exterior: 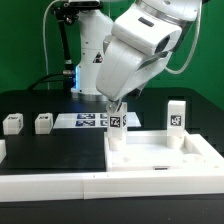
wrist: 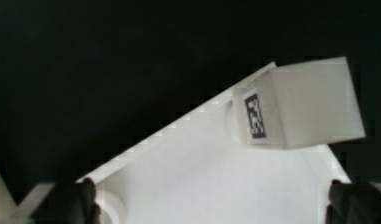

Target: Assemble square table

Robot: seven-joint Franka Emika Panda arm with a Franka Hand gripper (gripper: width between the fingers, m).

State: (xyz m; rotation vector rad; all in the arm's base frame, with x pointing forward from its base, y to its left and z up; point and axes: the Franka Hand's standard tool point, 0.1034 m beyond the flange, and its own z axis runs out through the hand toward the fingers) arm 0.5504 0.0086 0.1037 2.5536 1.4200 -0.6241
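Marker board [exterior: 88, 120] on black table [exterior: 50, 155], white rails [exterior: 60, 186], green backdrop [exterior: 20, 40]

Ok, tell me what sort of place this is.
Probably a robotics lab bench: a white robot arm over a black table, a green backdrop, and a marker board of tags.

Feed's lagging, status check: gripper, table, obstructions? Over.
Gripper open, empty, over table top. First leg and second leg upright at its corners; two loose legs by marker board. No obstruction seen.

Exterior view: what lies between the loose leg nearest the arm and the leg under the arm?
The marker board lies flat between the loose leg and the other leg; only the exterior view shows this.
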